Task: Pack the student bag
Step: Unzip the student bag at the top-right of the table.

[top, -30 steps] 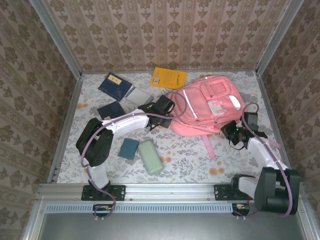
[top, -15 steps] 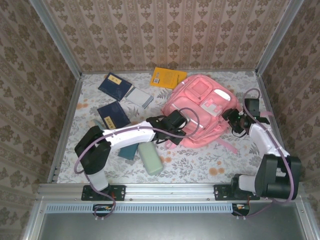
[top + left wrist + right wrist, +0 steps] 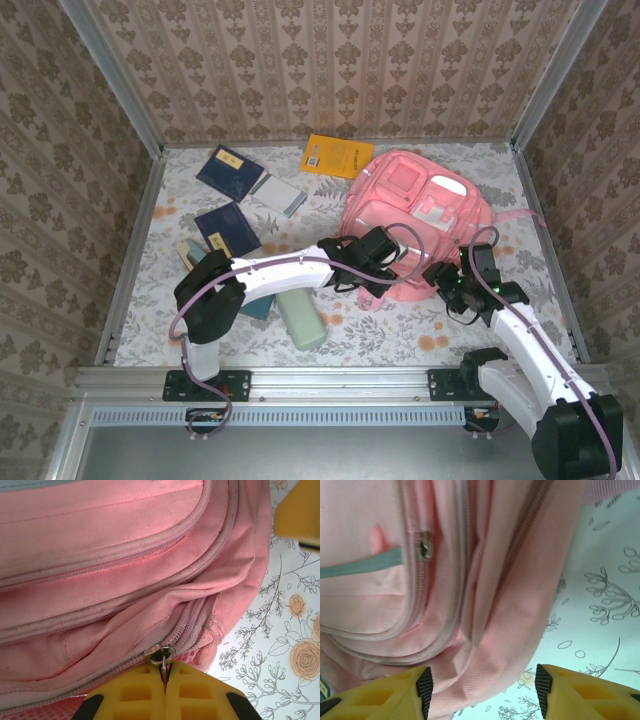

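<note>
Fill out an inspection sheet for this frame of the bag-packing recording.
Surface: floral tablecloth.
Job's things: pink backpack lying just right of centre.
Clutter: yellow book, navy booklet, second navy booklet, grey notebook, teal box, pale green case, all outside the backpack.
Grippers: left gripper shut on a zipper pull; right gripper open beside the backpack.
Cables: purple cables along both arms.
Surroundings: patterned walls, aluminium frame.

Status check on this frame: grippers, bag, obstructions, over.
Left gripper shut on zipper pull. Right gripper open, jaws astride student bag edge. Yellow book, green case lie outside the bag.
</note>
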Robot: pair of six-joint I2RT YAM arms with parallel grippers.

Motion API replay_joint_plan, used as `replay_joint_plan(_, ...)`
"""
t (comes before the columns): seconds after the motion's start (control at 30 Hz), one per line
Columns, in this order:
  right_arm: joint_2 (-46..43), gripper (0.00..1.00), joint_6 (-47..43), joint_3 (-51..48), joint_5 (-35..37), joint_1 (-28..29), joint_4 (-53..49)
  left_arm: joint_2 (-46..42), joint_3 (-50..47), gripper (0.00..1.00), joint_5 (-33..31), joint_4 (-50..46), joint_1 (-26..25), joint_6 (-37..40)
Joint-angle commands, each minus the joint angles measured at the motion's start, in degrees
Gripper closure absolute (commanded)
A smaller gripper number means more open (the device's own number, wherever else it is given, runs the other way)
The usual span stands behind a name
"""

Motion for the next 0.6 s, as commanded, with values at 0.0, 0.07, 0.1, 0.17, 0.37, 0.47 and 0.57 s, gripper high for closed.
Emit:
replay_joint_plan(0.0,0.72,0.41,10.11,-5.31,-6.79,2.17,10.46,-0.78,1.02,1.0,1.04,1.62,-0.46,-0.89)
replay_joint_plan(0.07,1.43,0.4,13.75,-6.99,-7.19,4.49,15.4,-0.54,1.2,1.0,0.93,1.39,-0.75,-1.12)
replay_joint_plan(0.1,1.81,0.39,15.14,-7.2,-7.13,5.8,16.99,-0.44,1.37,1.0,0.96,1.31,-0.92,-1.17)
replay_joint_plan(0.17,2.54,0.34,16.95,-7.21,-6.84,7.88,18.99,-0.27,1.72,1.0,0.79,1.11,-1.33,-1.35)
replay_joint_plan(0.37,4.91,0.44,20.5,-7.99,-4.07,11.6,24.42,0.18,2.9,1.0,0.5,0.29,-2.17,-1.61)
replay_joint_plan(0.47,5.17,0.8,18.54,-6.99,-1.02,11.5,20.46,0.27,3.26,1.0,0.08,-0.44,-2.35,-1.79)
replay_joint_plan(0.57,3.85,1.0,15.25,-5.19,1.7,9.47,13.18,0.49,3.84,1.0,-1.97,-3.04,-2.11,-1.44)
